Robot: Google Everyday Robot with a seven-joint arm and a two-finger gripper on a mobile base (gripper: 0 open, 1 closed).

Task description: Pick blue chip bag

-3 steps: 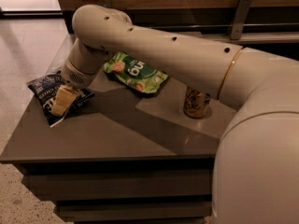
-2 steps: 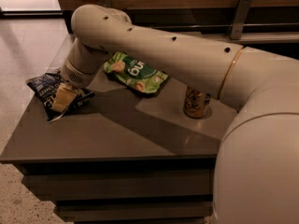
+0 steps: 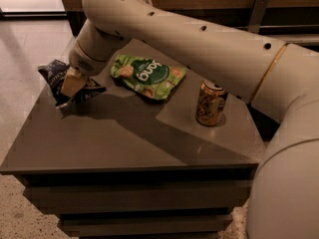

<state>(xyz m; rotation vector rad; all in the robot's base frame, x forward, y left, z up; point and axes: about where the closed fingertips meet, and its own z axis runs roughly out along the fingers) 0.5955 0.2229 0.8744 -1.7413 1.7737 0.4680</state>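
The fingers [image 3: 73, 82] of the gripper [image 3: 70, 89] are pinching the blue chip bag [image 3: 52, 73] across its middle, at the far left corner of the desk [image 3: 124, 143]. The bag's long axis is running back-left to front-right, crossing the fingers. The arm [image 3: 199, 39] is reaching in from the right, with its wrist angling down.

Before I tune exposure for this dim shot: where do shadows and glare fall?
Camera view: a shadow of the arm crosses the table; a bright patch washes out the top-left corner; the claw, on the blue chip bag at the table's left, casts a smaller one.
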